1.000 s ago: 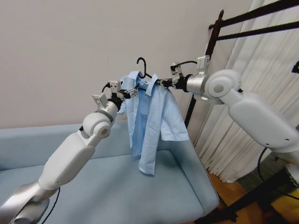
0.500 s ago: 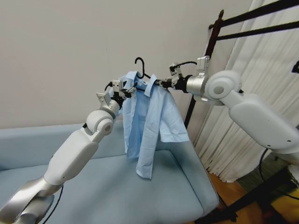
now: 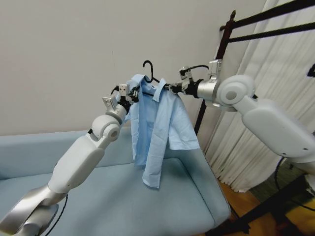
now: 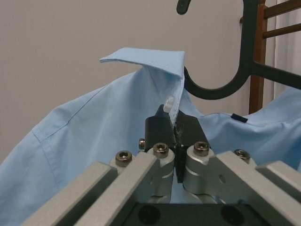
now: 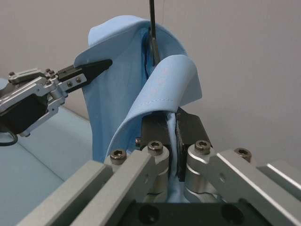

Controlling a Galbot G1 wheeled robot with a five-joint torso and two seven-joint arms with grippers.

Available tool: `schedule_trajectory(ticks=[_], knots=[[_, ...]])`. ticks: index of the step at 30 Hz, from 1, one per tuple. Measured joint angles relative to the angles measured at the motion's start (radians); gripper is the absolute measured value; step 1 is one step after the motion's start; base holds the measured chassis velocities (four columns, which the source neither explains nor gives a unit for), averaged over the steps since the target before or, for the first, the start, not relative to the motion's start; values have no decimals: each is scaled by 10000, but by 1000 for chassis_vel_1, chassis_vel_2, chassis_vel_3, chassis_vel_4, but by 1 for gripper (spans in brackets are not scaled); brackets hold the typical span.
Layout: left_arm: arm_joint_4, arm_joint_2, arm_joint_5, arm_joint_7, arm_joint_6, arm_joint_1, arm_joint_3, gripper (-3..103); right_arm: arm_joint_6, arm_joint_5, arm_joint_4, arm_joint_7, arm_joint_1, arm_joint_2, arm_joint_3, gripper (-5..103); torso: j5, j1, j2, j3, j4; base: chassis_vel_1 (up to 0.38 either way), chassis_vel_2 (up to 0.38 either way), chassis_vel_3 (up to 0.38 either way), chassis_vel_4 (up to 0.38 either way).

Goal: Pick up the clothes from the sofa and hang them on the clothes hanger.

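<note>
A light blue shirt [image 3: 158, 125] hangs on a black hanger [image 3: 147, 67], held in the air above the sofa [image 3: 98, 206] by both arms. My left gripper [image 3: 134, 94] is shut on the shirt's front edge just under the collar [image 4: 175, 126]. My right gripper [image 3: 170, 88] is shut on the other collar side [image 5: 174, 123]. The hanger's curved arm [image 4: 221, 84] runs close past the left fingers. In the right wrist view the left gripper [image 5: 96, 66] shows beside the shirt [image 5: 120, 84]. The dark wooden clothes rack [image 3: 224, 39] stands to the right, behind the right arm.
The pale blue sofa fills the lower part of the head view, with a plain wall behind it. White curtains [image 3: 275, 64] hang at the right behind the rack's bars. Wood floor [image 3: 241, 201] shows past the sofa's right end.
My left arm has shifted a little. The shirt now hangs slightly more to the left and narrower. The right arm has barely moved.
</note>
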State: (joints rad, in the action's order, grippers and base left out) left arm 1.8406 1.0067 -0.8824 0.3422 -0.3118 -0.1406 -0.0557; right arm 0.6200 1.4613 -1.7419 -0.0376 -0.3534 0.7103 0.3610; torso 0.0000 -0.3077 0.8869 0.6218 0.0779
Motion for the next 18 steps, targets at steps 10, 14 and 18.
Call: schedule_trajectory(ticks=[10,14,18], knots=[[-225,20,-132,-93,44,461,-7,0,-24,-303,-91,81,229,-47,-37,2,0,0,0,0,0,0,0,0,0],[-237,-46,-274,-164,66,686,-8,0,-30,-447,-36,87,282,-38,-46,2,0,2,0,0,0,0,0,0,0],[-270,-116,-351,-221,86,831,-5,0,-32,-567,31,89,329,-26,-46,2,0,2,0,0,0,0,0,0,0]])
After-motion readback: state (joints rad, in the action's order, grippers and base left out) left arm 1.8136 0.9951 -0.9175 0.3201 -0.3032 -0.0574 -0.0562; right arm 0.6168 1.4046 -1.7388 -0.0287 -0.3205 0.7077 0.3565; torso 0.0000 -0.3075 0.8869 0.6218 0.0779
